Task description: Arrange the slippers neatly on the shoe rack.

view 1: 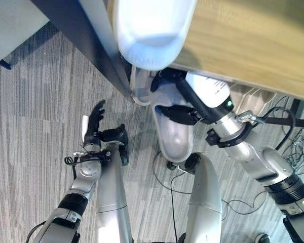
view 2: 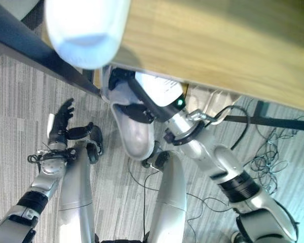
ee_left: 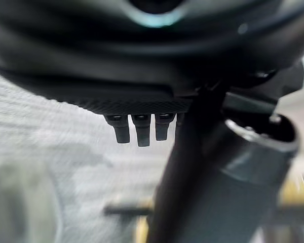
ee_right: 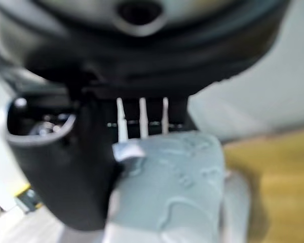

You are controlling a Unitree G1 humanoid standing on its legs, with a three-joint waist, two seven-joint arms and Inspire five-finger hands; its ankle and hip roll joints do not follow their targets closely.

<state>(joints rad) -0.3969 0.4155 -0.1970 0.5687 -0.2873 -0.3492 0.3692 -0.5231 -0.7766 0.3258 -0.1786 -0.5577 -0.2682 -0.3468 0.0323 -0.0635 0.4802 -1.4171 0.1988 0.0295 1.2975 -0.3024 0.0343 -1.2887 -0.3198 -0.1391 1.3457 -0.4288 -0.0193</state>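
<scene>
Below, right hand (view 1: 178, 114) grips slipper (view 1: 173, 135) under rack shelf (view 1: 253, 45) edge; left hand (view 1: 95, 123) open over carpet (view 1: 35, 116).

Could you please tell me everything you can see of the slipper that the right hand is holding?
The held slipper is pale grey-white and smooth, like moulded foam or rubber, with a rounded outline. It hangs in the air below the wooden shelf edge, above the grey carpet, one end up at the shelf and the other end down. The right hand is curled round its upper part, dark fingers across it. The right wrist view shows its faintly patterned surface close against the palm. Another white slipper lies on the shelf above.
</scene>
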